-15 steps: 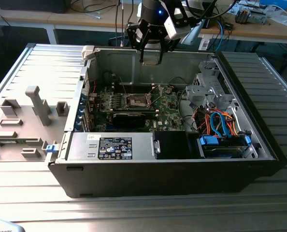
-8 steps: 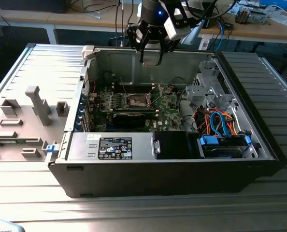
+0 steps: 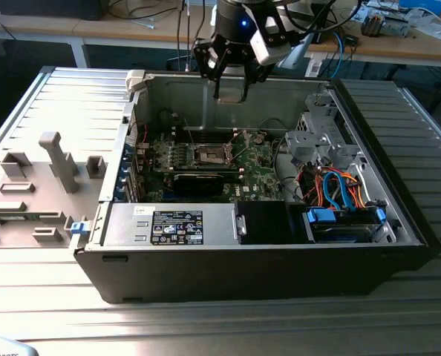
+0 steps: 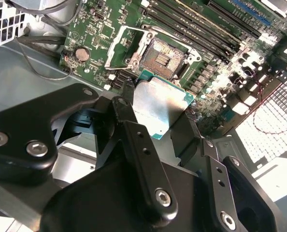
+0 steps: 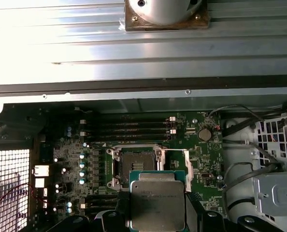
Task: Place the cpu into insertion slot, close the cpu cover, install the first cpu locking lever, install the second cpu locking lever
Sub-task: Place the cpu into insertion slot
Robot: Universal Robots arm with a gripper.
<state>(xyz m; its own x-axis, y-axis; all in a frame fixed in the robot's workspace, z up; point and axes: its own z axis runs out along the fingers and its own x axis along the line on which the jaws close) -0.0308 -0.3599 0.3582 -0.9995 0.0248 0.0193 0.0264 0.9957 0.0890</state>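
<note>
Gripper (image 3: 232, 83) hangs at upper centre of the exterior view, over the open computer case (image 3: 243, 274). In the second wrist view its black fingers (image 4: 128, 104) are closed in against opposite edges of the cpu (image 4: 159, 107), pinching it; the chip is clear of the board.

The cpu shows a dull silver top on a green-edged substrate, held roughly level. The insertion slot (image 3: 211, 154) sits at mid-frame of the exterior view, dark centre exposed and unoccupied. The cpu cover (image 4: 113, 46) is swung open beside the slot.

The case rests on a ribbed grey metal table (image 3: 399, 311). A silver-grey labelled power-supply box (image 3: 177, 226) lies along the case's near wall. Workbenches with cables (image 3: 154, 18) cross the top of the frame
</note>
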